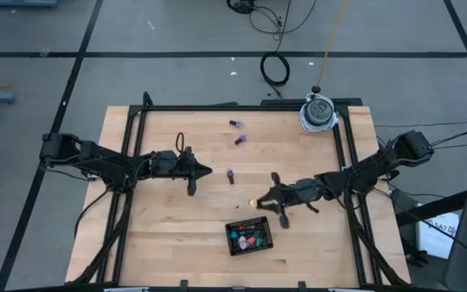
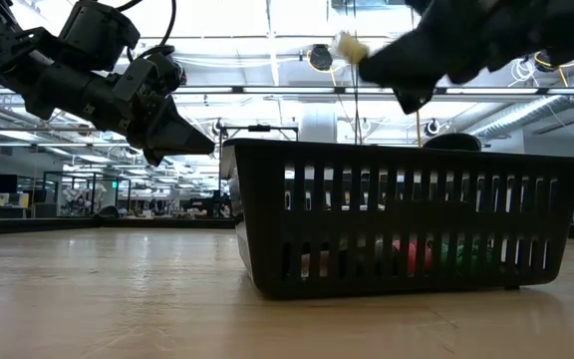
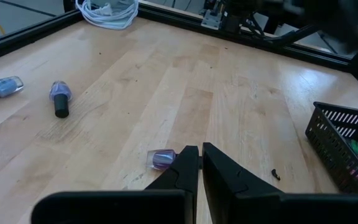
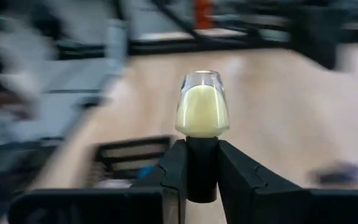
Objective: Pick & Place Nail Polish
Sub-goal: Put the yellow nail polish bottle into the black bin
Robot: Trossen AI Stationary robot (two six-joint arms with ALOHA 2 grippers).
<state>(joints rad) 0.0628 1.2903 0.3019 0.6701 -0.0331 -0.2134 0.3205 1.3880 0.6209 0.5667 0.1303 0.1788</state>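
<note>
My right gripper (image 1: 259, 199) is shut on a small pale yellow nail polish bottle (image 4: 202, 111) with a dark cap, above the table and just beyond a black slotted basket (image 1: 251, 235). The basket holds several coloured bottles. My left gripper (image 1: 207, 171) is shut and empty, raised above the table's middle left. A purple bottle (image 1: 230, 175) lies on its side on the wood just right of the left gripper's tips, and also shows in the left wrist view (image 3: 162, 159). Two more purple bottles (image 1: 241, 139) (image 1: 236, 123) lie farther back. My right gripper pinches the yellow bottle's dark cap (image 4: 202, 155) between its two fingers. The glass body (image 2: 347, 45) sticks out past the fingertips, in line with the fingers. The bottle is lifted clear of the table and higher than the basket's rim (image 2: 407, 148).
A coil of white cable (image 1: 319, 113) lies at the table's far right corner. A black frame rail (image 1: 242, 107) runs around the table. Bare wood lies between the left gripper and the near edge.
</note>
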